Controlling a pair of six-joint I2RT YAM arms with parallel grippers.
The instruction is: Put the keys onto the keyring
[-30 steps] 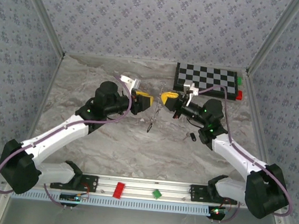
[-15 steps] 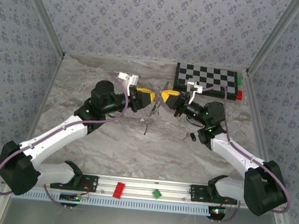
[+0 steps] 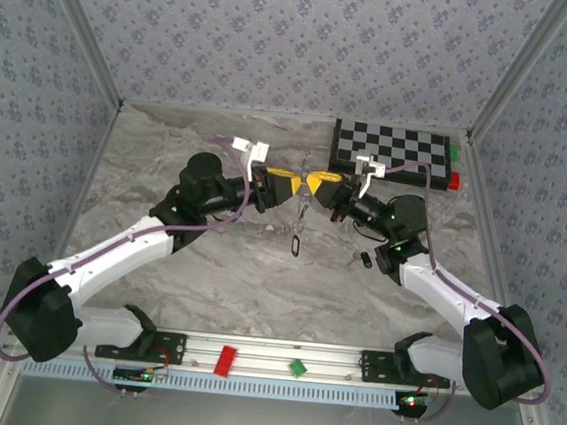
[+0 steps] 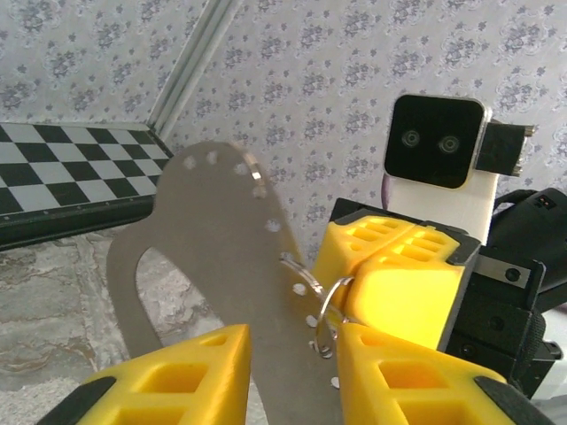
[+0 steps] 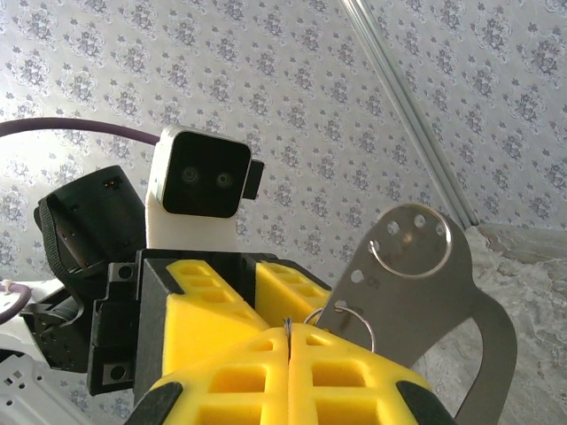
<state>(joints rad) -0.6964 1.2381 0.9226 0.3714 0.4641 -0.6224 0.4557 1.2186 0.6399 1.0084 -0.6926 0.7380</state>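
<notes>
Finding: the task is part done. My two pincers meet tip to tip above the middle of the desk (image 3: pixel 235 293), with the keyring (image 4: pixel 213 230) raised between them. It is a flat grey metal loop with holes along its rim. My right pincer (image 3: pixel 313 183) is fully closed, and I judge it to be pinching the small wire ring (image 5: pixel 347 326) that passes through one rim hole. My left pincer (image 3: pixel 290 186) has a finger on each side of the keyring's band. I cannot tell whether those fingers are pressing it. From above, one key (image 3: pixel 297 242) dangles below the meeting point, clear of the desk. I judge it already attached, though the link itself is too fine to confirm. A loose key (image 3: pixel 367 261) with a black head lies on the bare desk near my right forearm, well apart from the keyring, and is not yet threaded. I cannot make out a third key. The only holder here is the keyring itself, and its holes carry the small wire ring and a larger wire ring (image 5: pixel 413 245) near the top. Outstanding: pick up the loose key and thread it on.
</notes>
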